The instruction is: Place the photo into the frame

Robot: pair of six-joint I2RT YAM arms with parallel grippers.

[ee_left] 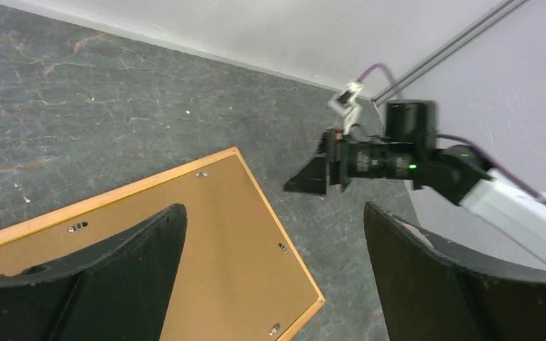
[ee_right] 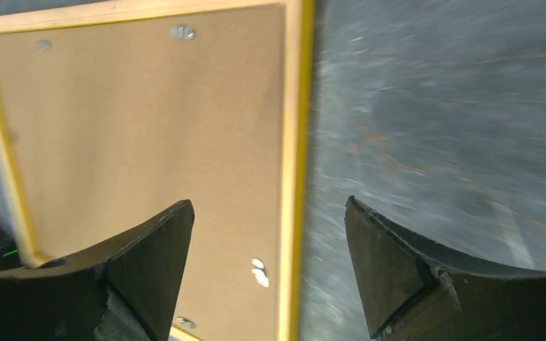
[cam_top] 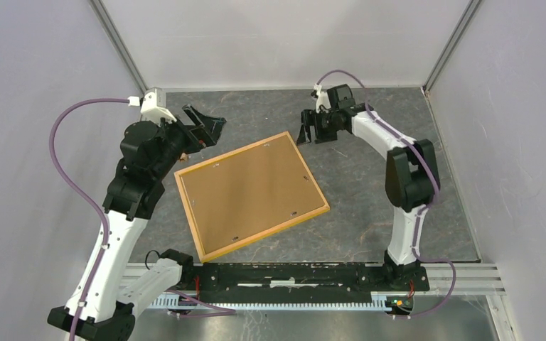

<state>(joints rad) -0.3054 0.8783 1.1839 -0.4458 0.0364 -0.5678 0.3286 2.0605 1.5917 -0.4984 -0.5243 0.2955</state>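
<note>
No writing or label on either arm or on the frame can be read at this size; the only mark that stands out is a small green light [ee_left: 412,167] on the right arm's wrist, seen from the left wrist camera. The frame [cam_top: 266,234] lies flat and back-up in the middle of the dark marbled worktop [cam_top: 370,206], turned at an angle to the walls. A plain brown backing board [cam_top: 249,192] sits inside it, with small metal tabs [ee_right: 181,31] spaced along its inner edge. The left gripper [cam_top: 210,129] hangs above the worktop just beyond the left part of the frame's far side, its fingers [ee_left: 135,270] spread wide with nothing between them. From its own camera the frame's far rail [ee_left: 114,193] runs below it. The right gripper [cam_top: 308,135] is just beyond the frame's far right corner, apart from the wood. Its fingers [ee_right: 142,263] also stand apart and hold nothing, and in its own blurred view one rail of the frame [ee_right: 295,142] runs between them. To the right of the frame and beyond its far side the worktop is open up to the pale walls. The frame's near left corner comes just beside the black base rail [cam_top: 291,273] carrying the arms.
</note>
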